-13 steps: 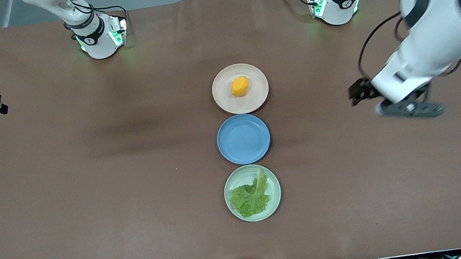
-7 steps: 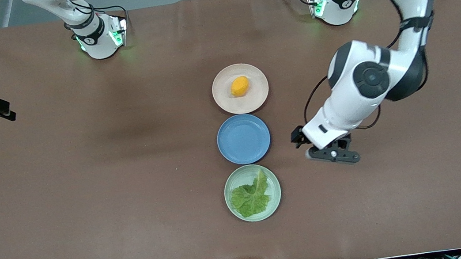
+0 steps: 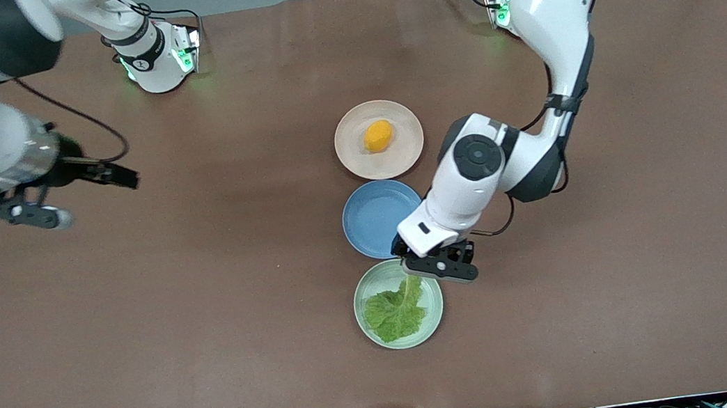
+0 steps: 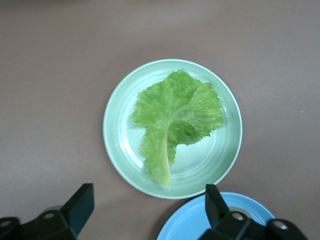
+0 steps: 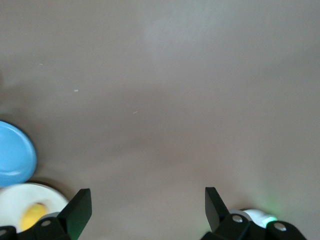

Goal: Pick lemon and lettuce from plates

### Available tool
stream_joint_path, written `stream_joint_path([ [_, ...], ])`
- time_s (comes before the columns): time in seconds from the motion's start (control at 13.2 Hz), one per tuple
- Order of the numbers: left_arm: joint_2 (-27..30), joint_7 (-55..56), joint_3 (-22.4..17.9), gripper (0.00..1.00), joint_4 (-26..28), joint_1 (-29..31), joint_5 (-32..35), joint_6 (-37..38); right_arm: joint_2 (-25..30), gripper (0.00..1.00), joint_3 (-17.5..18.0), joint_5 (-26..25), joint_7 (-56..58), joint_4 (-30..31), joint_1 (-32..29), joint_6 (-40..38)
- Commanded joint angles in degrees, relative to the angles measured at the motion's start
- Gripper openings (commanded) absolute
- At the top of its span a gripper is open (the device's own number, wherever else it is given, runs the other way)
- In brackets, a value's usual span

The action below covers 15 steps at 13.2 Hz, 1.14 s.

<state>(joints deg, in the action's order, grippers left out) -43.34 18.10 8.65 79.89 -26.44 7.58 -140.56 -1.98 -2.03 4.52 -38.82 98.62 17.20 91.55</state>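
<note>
The lemon (image 3: 378, 135) lies on the beige-pink plate (image 3: 354, 157); both also show in the right wrist view, the lemon (image 5: 32, 215) on the plate (image 5: 15, 196). The lettuce (image 3: 394, 310) lies flat on the mint green plate (image 3: 435, 308), nearest the front camera. In the left wrist view the lettuce (image 4: 175, 117) fills much of that plate (image 4: 114, 137). My left gripper (image 3: 439, 267) (image 4: 148, 207) is open and empty, over the green plate's rim beside the blue plate. My right gripper (image 3: 27, 213) (image 5: 147, 210) is open and empty over bare table toward the right arm's end.
A blue plate (image 3: 376, 220) with nothing on it sits between the two task plates, and the left arm reaches over its edge. It shows in both wrist views (image 4: 200, 227) (image 5: 12, 160). The brown table (image 3: 210, 322) lies all around.
The left arm has swung in from its end of the table to the green plate's rim. The right arm has moved inward from the table's edge.
</note>
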Motion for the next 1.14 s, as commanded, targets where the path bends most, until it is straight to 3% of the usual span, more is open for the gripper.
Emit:
stream_joint_path([
  [0.0,-3.7,0.6,-1.2,0.91,-1.7,-1.7,5.4,-4.8,3.3,1.0,-0.5,0.7,-17.8,9.7,10.3,8.8],
  [0.23,-7.9,0.6,-1.7,0.79,-1.8,-2.4,7.2,-10.7,2.2,1.0,-0.5,0.7,-33.8,18.3,22.2,25.7],
  [0.45,-9.8,0.6,-5.4,0.63,-2.3,-4.9,6.9,-12.9,-7.0,1.0,-0.6,0.7,-46.5,18.8,31.0,38.0],
  [0.61,-10.4,0.7,-5.9,0.58,-2.3,-5.3,6.7,-14.2,-14.7,1.0,-0.7,0.2,-52.3,17.8,36.1,46.9],
  [0.83,-10.8,0.7,-5.9,0.48,-2.3,-5.3,6.7,-14.6,-24.6,1.0,-0.8,-0.7,-58.2,11.0,39.8,49.3],
  [1.06,-12.1,0.6,-6.5,0.4,-2.5,-5.4,6.7,-16.4,-30.5,1.0,-0.8,-0.7,-61.0,6.1,41.8,49.3],
])
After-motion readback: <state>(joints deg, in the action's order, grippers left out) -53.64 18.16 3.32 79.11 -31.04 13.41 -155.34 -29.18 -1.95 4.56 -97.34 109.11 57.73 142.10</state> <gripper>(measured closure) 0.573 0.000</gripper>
